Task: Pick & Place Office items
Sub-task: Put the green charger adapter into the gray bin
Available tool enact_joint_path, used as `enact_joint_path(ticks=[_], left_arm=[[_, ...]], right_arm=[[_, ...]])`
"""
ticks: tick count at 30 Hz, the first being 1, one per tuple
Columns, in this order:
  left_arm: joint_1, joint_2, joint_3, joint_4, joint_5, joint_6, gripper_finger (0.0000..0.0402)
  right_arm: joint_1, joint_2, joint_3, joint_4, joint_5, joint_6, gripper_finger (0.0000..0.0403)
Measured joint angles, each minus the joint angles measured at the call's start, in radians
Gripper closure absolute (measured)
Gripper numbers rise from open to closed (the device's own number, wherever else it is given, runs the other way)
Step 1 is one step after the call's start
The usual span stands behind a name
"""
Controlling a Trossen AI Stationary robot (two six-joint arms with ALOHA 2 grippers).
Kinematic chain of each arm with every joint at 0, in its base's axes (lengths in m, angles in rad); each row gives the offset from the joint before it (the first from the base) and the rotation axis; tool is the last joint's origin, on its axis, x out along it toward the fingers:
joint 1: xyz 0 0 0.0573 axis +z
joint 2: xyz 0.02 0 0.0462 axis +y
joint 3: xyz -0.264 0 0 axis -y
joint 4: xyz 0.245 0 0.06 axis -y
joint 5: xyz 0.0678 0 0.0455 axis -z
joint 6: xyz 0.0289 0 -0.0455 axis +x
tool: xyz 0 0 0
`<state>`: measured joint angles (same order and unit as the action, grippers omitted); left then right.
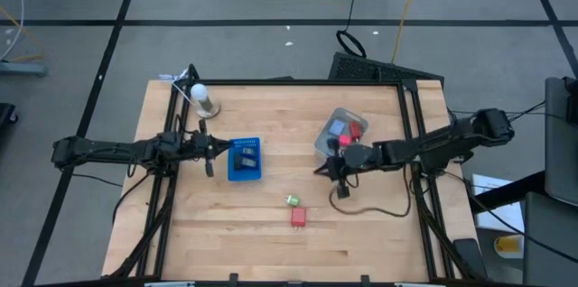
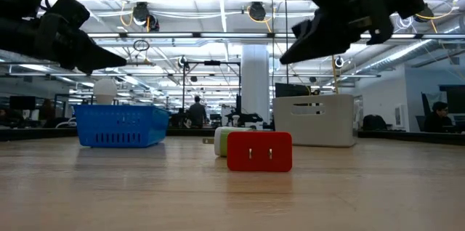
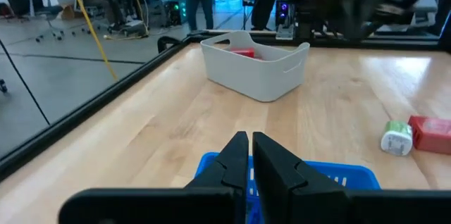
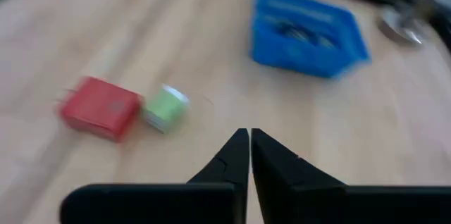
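Note:
Two office items lie on the bare wood: a red block [image 1: 299, 217] [image 2: 259, 151] [image 4: 99, 108] and a small green-and-white piece [image 1: 293, 200] [image 4: 165, 108] beside it. More pieces, red and blue, sit in the clear grey tub [image 1: 341, 134] [image 3: 255, 65]. Dark pieces lie in the flat blue tray [image 1: 244, 159] [image 4: 310, 30]. My left gripper [image 1: 209, 147] [image 3: 250, 146] hovers shut at the tray's left edge. My right gripper [image 1: 330, 170] [image 4: 249, 146] is shut and raised over the table, just in front of the tub, with the two loose pieces ahead of it.
A white round-topped object [image 1: 202, 97] stands near the table's far left corner. A dark cable [image 1: 361, 206] loops on the wood below the right arm. Black frame rails [image 1: 411, 143] run along the table's left and right sides. Bare wood spans the near half.

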<state>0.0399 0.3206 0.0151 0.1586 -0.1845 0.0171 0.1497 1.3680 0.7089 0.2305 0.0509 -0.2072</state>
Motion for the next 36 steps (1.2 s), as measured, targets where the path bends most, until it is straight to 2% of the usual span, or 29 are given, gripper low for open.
enact_joint_path(ticks=[4, 7, 9, 12, 18, 23, 36], left_arm=[[0.000, 0.000, 0.000, 0.000, 0.000, -0.012, 0.0376], [0.000, 0.000, 0.000, 0.008, 0.000, -0.003, 0.0376], [0.000, 0.000, 0.001, 0.012, 0.000, -0.011, 0.0376], [0.000, 0.000, 0.001, 0.008, 0.000, -0.032, 0.0376], [0.000, 0.000, 0.001, -0.008, 0.000, -0.034, 0.0376], [0.000, 0.000, 0.001, -0.008, 0.000, -0.034, 0.0376], [0.000, 0.000, 0.001, -0.003, 0.000, -0.046, 0.0376]], right_arm=[[0.042, 0.041, 0.013, 0.092, 0.040, 0.043, 0.0350], [0.048, 0.113, 0.104, -0.006, 0.109, 0.130, 0.0305], [0.046, 0.172, 0.172, -0.081, 0.103, 0.174, 0.0274], [0.049, 0.259, 0.258, -0.093, 0.066, 0.214, 0.0236], [0.063, 0.365, 0.377, -0.225, 0.020, 0.327, 0.0182], [0.061, 0.410, 0.411, -0.245, -0.053, 0.378, 0.0160], [0.070, 0.534, 0.417, -0.141, -0.087, 0.473, 0.0158]])
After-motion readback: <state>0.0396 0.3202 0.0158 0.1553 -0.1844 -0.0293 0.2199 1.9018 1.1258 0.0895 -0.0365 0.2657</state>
